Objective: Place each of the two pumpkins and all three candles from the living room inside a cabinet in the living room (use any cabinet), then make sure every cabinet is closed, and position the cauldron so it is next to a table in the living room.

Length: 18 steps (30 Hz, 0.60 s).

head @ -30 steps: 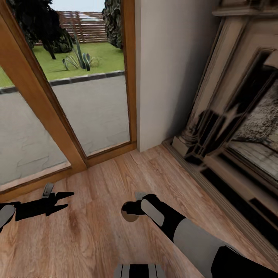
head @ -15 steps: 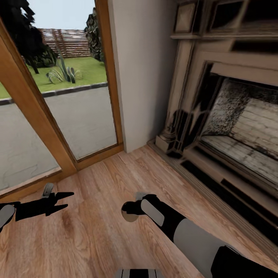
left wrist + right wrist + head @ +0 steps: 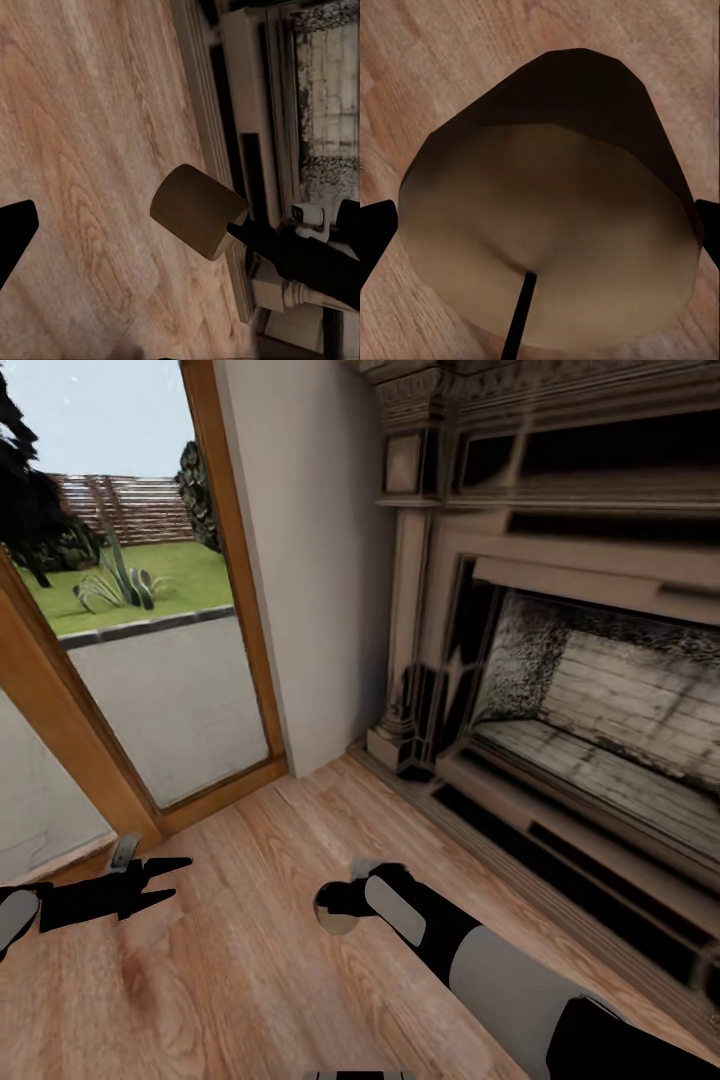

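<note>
- Beige-tan candle [image 3: 547,225], a short matte cylinder with a dark wick, sits between the two black fingertips of the right gripper [image 3: 335,908]; in the right wrist view one fingertip [image 3: 375,236] shows at either side of it, so the fingers are clamped on the candle.
- From the left wrist camera the same candle [image 3: 196,210] shows as a brown drum held out at the end of the right arm's black fingers, above the wood floor and not touching it.
- In the head view the candle [image 3: 335,912] is a small round shape at about 6 o'clock from the picture's centre, at the tip of the right arm [image 3: 480,970], which reaches in from 4 o'clock.
- Left gripper [image 3: 170,880] lies at about 8 o'clock in the head view, well apart from the candle; its two black fingers are spread and nothing is between them.
- Wood floor [image 3: 250,980] of warm plank boards runs under both arms.
- Stone fireplace [image 3: 560,690] with a carved surround and a sooty brick firebox stands from 1 to 4 o'clock, its base meeting the floor.
- White wall [image 3: 310,560] stands at 12 o'clock, between the fireplace and a wood-framed glass door [image 3: 170,690] at 10 o'clock.
- Through the glass, pavement, grass, a spiky plant [image 3: 115,585] and a fence.
</note>
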{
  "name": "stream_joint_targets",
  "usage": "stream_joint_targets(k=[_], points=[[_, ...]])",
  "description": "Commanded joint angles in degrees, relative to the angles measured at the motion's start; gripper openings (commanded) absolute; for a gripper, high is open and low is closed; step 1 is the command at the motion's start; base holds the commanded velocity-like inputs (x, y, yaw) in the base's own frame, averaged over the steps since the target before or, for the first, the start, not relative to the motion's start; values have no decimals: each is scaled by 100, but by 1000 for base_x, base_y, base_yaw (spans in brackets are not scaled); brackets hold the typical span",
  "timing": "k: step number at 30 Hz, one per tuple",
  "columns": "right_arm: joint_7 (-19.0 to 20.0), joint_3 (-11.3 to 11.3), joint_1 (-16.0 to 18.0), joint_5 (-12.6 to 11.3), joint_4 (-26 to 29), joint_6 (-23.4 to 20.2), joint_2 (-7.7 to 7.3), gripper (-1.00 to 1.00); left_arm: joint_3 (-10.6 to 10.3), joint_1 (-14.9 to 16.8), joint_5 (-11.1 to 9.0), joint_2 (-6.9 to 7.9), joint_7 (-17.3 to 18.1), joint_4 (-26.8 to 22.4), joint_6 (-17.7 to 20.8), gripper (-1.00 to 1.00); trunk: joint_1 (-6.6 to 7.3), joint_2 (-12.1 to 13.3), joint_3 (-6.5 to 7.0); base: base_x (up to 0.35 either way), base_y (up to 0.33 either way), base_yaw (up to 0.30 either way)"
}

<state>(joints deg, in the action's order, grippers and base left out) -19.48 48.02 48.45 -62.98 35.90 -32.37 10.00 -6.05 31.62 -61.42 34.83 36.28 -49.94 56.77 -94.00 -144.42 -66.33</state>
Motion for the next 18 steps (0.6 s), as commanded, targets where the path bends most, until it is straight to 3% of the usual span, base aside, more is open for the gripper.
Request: stream_joint_targets(k=[1,6,18], points=[[-64,23,7,-65,4,3,0,-100,-14,2,7,6,28,2,9,100,3,-1,22,-22,0,-212],[-64,23,7,-65,4,2,0,-100,-16,2,7,6,28,2,8,100,16,6,140,-206,0,-73],[-74,26,7,-65,3,-6,0,-100,-26,2,7,0,27,2,10,100,47,22,406,-335,0,-3]])
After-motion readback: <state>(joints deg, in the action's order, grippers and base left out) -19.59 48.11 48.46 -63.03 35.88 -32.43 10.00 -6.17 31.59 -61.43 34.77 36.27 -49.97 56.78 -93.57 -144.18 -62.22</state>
